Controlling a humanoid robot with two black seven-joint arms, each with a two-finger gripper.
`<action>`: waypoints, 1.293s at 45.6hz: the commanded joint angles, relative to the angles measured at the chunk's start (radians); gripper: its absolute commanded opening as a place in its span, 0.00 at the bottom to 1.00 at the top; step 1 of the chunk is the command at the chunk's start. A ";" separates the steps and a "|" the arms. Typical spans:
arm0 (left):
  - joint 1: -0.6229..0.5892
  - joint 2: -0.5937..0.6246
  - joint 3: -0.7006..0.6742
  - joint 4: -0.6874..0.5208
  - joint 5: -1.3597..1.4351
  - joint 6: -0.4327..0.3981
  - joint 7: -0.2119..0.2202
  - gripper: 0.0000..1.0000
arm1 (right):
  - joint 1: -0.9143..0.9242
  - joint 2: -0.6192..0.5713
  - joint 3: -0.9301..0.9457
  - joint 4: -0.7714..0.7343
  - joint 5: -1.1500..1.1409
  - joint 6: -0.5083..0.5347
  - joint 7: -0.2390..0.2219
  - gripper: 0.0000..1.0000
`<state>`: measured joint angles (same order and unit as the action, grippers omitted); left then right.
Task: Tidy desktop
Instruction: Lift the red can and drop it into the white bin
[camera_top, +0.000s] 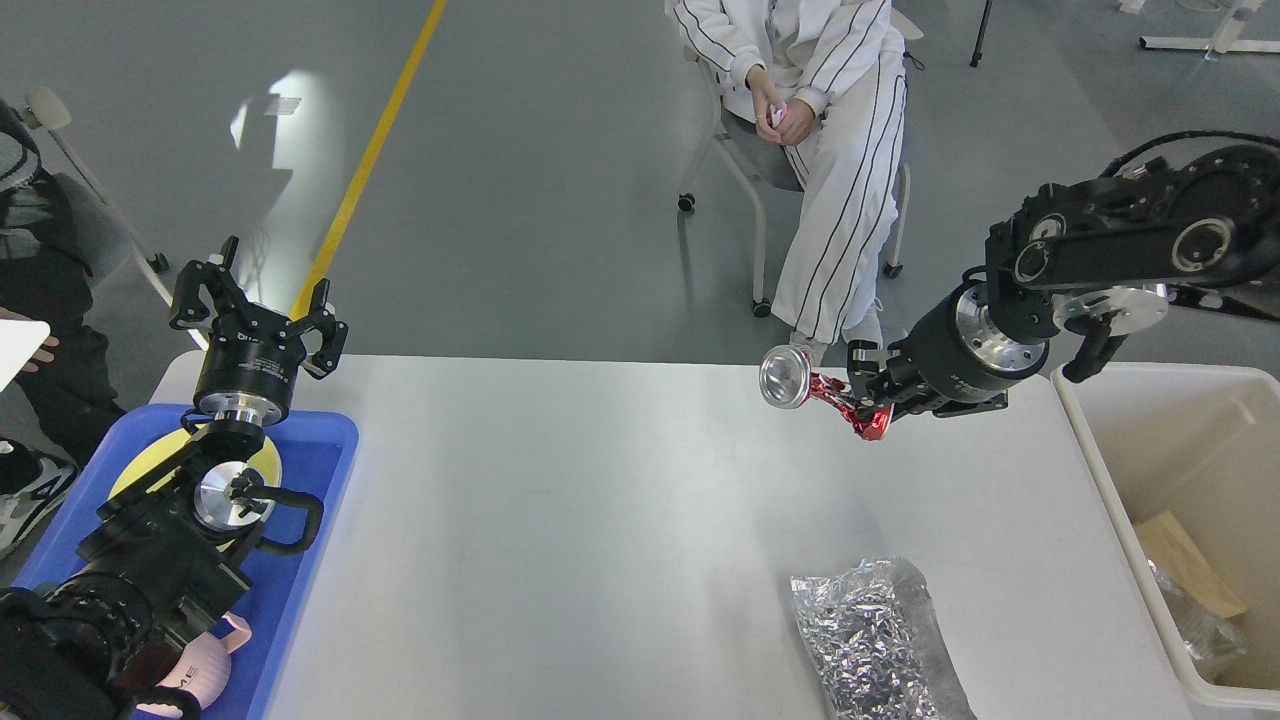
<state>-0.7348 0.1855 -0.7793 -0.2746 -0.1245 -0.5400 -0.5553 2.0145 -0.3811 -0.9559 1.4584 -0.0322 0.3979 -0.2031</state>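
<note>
The white desktop (560, 520) fills the lower view. My right gripper (862, 392) is raised above its far right part, shut on a crushed red can (812, 387) whose silver end faces left. A crinkled silver foil bag (872, 645) lies on the desktop near the front right. My left gripper (258, 312) stands open over the far left corner, above the blue tray (310, 500), holding nothing.
The blue tray holds a yellow plate (150, 460) and a pink-white item (205, 670). A cream-white bin (1130, 470) at the right edge contains cardboard and plastic. A seated person (810, 130) is beyond the table; another sits at far left.
</note>
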 joint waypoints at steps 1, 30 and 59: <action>0.000 0.000 -0.001 0.000 0.000 0.000 -0.002 0.97 | 0.131 -0.028 0.000 0.131 0.000 0.024 0.001 0.00; 0.000 0.000 -0.001 0.000 0.000 0.000 0.000 0.97 | -0.268 -0.292 -0.116 -0.277 -0.118 -0.141 0.001 0.00; 0.000 0.000 -0.001 0.000 0.000 0.000 0.000 0.97 | -1.217 -0.113 0.543 -1.329 -0.075 -0.629 0.016 0.00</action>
<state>-0.7348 0.1856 -0.7809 -0.2746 -0.1244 -0.5400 -0.5554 0.8801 -0.5817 -0.5287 0.3111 -0.1181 -0.2157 -0.1872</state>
